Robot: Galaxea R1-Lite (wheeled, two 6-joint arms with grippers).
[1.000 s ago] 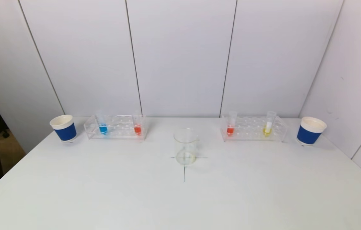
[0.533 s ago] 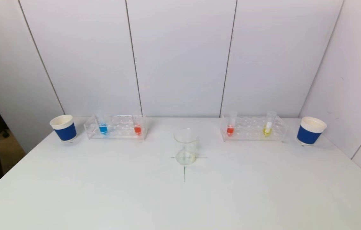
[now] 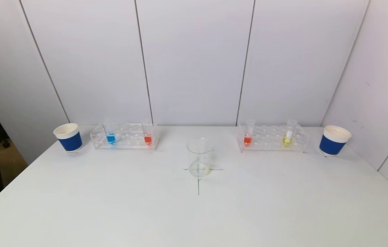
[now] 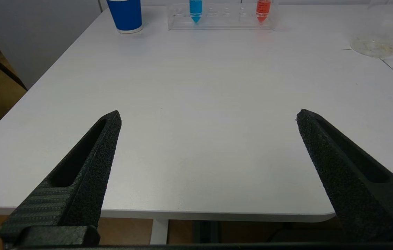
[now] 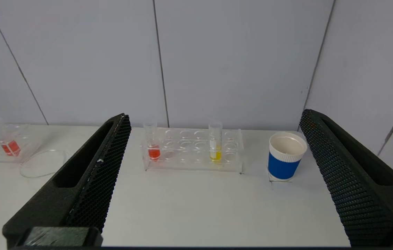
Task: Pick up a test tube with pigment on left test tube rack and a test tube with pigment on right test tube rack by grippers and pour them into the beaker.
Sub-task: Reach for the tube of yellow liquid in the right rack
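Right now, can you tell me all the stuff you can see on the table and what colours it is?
Beaker: one, clear glass, table centre on a marked cross.
Left test tube rack: one, clear, far left; holds a blue tube and a red tube.
Right test tube rack: one, clear, far right; holds a red-orange tube and a yellow tube.
Paper cups: two, blue with white rims, one left of the left rack, one right of the right rack.
Table: one, white.
Left gripper: black, open, near the table's front edge.
Right gripper: black, open, facing the right rack.
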